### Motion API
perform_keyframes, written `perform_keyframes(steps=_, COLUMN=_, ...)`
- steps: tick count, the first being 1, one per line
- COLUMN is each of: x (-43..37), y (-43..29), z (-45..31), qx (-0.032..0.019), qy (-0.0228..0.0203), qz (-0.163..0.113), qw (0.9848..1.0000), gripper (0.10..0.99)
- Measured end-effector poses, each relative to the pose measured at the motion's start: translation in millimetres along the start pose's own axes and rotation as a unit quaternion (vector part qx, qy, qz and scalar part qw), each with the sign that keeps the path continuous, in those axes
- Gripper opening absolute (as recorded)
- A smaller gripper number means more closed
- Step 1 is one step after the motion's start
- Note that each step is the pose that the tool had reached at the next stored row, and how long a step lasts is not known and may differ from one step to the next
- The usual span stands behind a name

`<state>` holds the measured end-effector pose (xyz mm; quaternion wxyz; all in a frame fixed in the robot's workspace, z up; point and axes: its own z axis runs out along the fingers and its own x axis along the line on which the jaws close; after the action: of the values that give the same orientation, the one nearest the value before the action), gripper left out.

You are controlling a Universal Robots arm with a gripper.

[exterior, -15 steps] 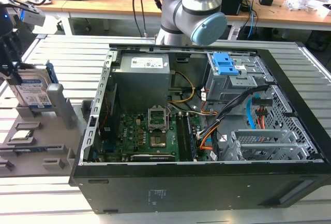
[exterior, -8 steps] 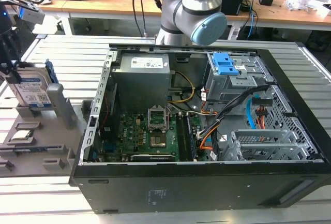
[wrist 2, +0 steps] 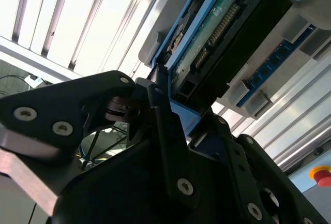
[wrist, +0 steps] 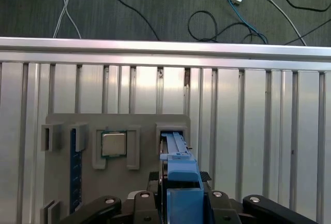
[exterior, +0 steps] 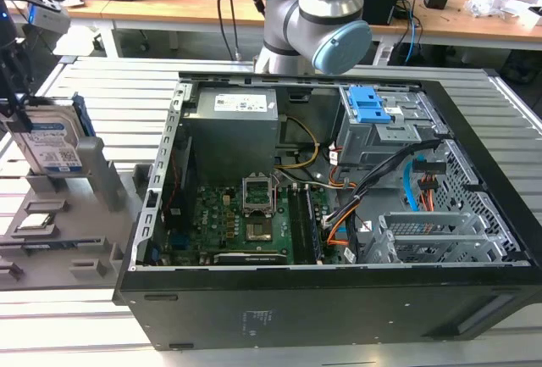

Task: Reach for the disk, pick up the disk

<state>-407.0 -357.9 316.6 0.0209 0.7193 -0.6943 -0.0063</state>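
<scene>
- Disk (exterior: 49, 142): stands on edge in a slot of the grey holder (exterior: 106, 182), at the exterior view's left, label facing the camera. A blue bracket runs along its edges.
- Gripper (wrist: 179, 177): set over the disk's upper edge. In both wrist views the black fingers (wrist 2: 166, 111) press on the bracket from either side, pinching the disk.
- The disk's lower part sits in the slot.
- Holder: rests on the slatted table (wrist: 258, 131), just beside the open case (exterior: 339, 308). In the first wrist view a square chip (wrist: 113, 144) lies in the pocket next to the disk's slot.
- Arm (exterior: 318, 19): its base joint stands behind the case.
</scene>
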Motion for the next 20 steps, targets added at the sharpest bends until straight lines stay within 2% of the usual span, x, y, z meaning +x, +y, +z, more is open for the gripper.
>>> perform_keyframes(steps=9, x=0.2, y=-0.1, z=-8.7, qx=0.0000, qy=0.0000, qz=0.000, qw=1.0000, gripper=0.369)
perform_keyframes(steps=20, x=0.6, y=-0.5, z=-26.0, qx=0.0000, qy=0.0000, qz=0.000, qw=1.0000, gripper=0.369)
